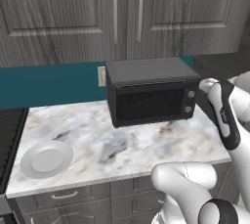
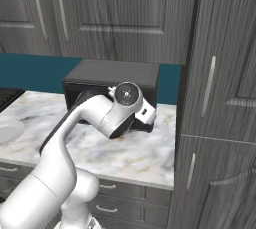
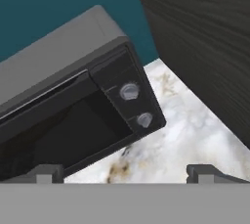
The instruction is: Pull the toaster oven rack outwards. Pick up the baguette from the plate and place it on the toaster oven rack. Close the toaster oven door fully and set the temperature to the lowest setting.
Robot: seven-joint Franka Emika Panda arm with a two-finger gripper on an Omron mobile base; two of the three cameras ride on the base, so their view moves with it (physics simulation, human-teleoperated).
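The toaster oven (image 1: 149, 91) stands at the back of the marble counter, and its toaster oven door (image 1: 146, 103) is up and shut. Its two round knobs (image 3: 129, 91) sit one above the other on the right front. My gripper (image 3: 126, 173) hangs open just in front of and below those knobs, with nothing between its fingertips (image 3: 49, 173). The toaster oven rack is hidden behind the dark glass. The white plate (image 1: 46, 158) lies bare at the counter's front left. The baguette is out of view.
A tall dark cabinet (image 2: 220, 103) rises right of the oven, close to my hand. Upper cabinets (image 1: 117, 12) hang above. A stove edge (image 1: 10, 135) borders the counter on the left. Marble counter (image 1: 122, 145) lies open between plate and oven.
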